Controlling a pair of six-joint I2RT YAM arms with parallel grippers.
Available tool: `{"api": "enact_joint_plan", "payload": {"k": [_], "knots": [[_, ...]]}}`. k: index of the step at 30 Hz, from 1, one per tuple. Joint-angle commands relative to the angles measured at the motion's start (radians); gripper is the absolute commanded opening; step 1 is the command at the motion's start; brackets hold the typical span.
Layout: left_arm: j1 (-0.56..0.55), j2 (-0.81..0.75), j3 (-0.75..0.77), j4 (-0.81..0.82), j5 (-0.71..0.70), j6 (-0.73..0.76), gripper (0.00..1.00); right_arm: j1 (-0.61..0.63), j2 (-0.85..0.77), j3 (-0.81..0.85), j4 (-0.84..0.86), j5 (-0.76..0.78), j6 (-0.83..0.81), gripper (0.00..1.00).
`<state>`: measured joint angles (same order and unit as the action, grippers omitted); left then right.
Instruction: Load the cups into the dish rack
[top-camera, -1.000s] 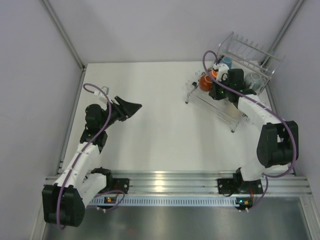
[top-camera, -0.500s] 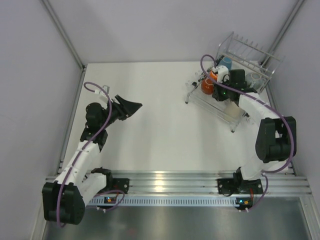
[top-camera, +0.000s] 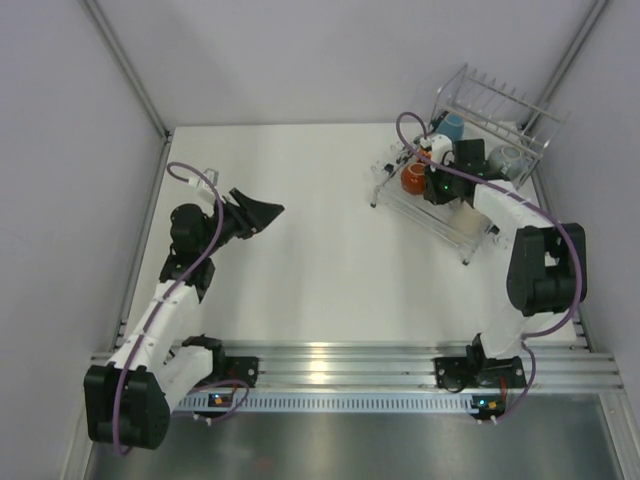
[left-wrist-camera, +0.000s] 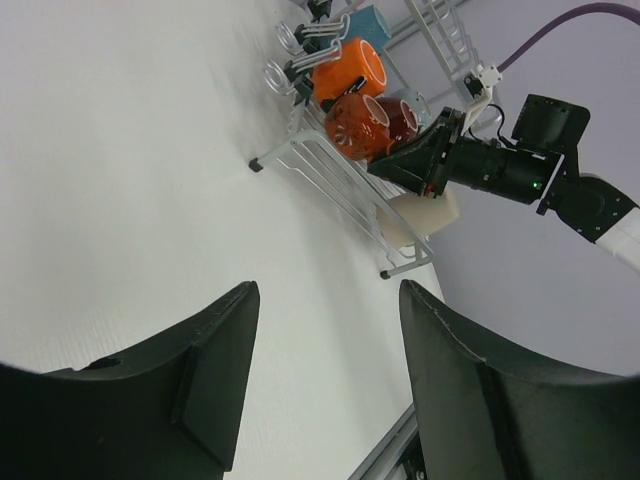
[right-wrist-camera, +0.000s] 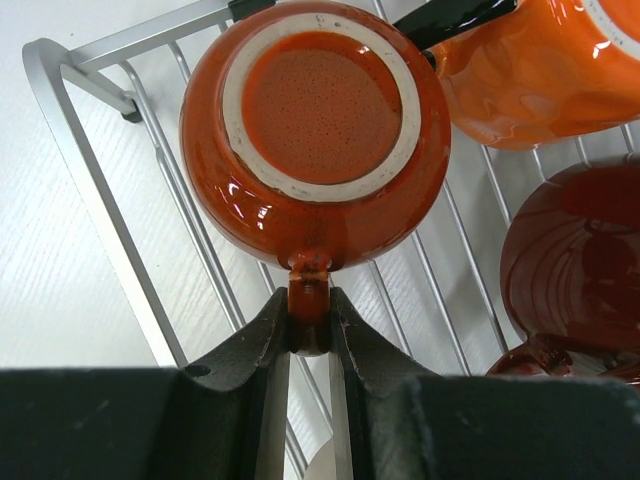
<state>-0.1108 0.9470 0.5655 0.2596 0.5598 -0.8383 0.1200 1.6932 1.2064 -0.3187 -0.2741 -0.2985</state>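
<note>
Bottom of the left wrist view: left gripper (left-wrist-camera: 325, 300), jaws apart with nothing between them, well apart from the work; it has no part in this step.
Bottom centre of the right wrist view: right gripper (right-wrist-camera: 310, 312), clamped on the small handle of the orange-red mug (right-wrist-camera: 315, 110).
Mug attitude: base toward the camera, mouth turned away over the wires of the dish rack (left-wrist-camera: 330, 185), in the upper left of that view.
Seating: probably resting on the wires, but the far rim is hidden, so contact is unconfirmed.
Neighbours: orange cup (right-wrist-camera: 530, 70) just beside at upper right; dark red mug (right-wrist-camera: 575, 250) near at right.
Recommended handling: settle the mug until the wires carry it, keep it off both neighbours, then part the jaws only slightly and withdraw straight back along the handle.
Risk: an early release may let it roll against the orange cup.
</note>
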Motion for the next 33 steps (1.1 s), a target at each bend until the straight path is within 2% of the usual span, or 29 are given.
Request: {"api": "enact_joint_plan", "payload": {"k": [1,10,20,23,27,33], "knots": [[0.002,-0.007,0.048,0.009,0.005,0.021,0.64,0.010,-0.046,0.039,0.052,-0.016,-0.028,0.00],[0.002,-0.010,0.060,-0.003,0.003,0.022,0.64,0.024,0.020,0.085,-0.037,0.018,-0.036,0.00],[0.002,-0.013,0.065,-0.014,-0.006,0.028,0.64,0.036,0.039,0.104,-0.059,0.029,-0.036,0.02],[0.002,-0.011,0.063,-0.016,-0.008,0.027,0.64,0.036,0.046,0.111,-0.068,0.035,-0.031,0.07],[0.002,-0.016,0.062,-0.014,-0.008,0.027,0.64,0.038,0.040,0.122,-0.091,0.071,-0.024,0.21],[0.002,-0.016,0.062,-0.014,-0.008,0.022,0.64,0.043,0.034,0.137,-0.125,0.095,-0.019,0.31]]}}
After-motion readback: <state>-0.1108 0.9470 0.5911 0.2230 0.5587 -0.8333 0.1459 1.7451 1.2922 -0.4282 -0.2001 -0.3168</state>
